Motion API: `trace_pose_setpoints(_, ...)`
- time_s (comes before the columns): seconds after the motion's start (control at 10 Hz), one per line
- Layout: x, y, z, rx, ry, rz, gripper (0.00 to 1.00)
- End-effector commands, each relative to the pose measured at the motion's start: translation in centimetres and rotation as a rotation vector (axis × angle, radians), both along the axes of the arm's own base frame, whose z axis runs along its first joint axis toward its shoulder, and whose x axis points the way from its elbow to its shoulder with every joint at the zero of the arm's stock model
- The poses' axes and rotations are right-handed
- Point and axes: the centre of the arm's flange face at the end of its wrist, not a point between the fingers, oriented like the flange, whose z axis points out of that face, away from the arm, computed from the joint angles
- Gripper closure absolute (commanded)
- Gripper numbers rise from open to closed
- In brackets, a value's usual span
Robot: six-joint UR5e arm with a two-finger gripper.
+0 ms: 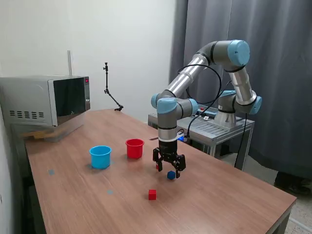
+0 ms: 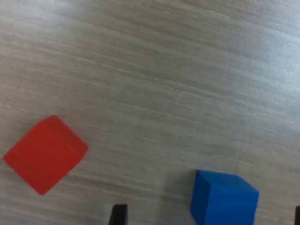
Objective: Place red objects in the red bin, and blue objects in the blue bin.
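My gripper point(image 1: 168, 170) hangs open just above the wooden table, to the exterior view's right of the red bin point(image 1: 135, 148) and the blue bin point(image 1: 100, 157). A blue cube point(image 1: 171, 175) sits under it. In the wrist view this blue cube point(image 2: 224, 199) lies between my spread fingertips point(image 2: 118, 214), untouched by the gripper point(image 2: 208, 216). A red cube point(image 2: 45, 153) rests off to one side of it. In the exterior view one red cube point(image 1: 157, 166) peeks out beside a finger and another red cube point(image 1: 152, 194) lies nearer the front edge.
A microwave point(image 1: 46, 105) stands at the back on the exterior view's left. A thin black stand point(image 1: 109, 90) rises at the table's far edge. A metal cart point(image 1: 214, 129) holds the arm's base behind the table.
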Motion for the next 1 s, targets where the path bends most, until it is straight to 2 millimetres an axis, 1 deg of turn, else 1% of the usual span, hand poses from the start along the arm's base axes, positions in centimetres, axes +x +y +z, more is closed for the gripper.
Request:
trace_pose_setpoints(0.0,0.10,0.00,-0.12,0.000,-0.003,0.000,0.00)
trace_pose_setpoints(0.2,0.10,0.00,-0.12,0.000,-0.003,0.000,0.00)
trace_pose_setpoints(0.3,0.05,0.00,-0.06,0.000,-0.001,0.000,1.00)
trace_pose_setpoints(0.9,0.10,0.00,-0.12,0.000,-0.003,0.000,1.00)
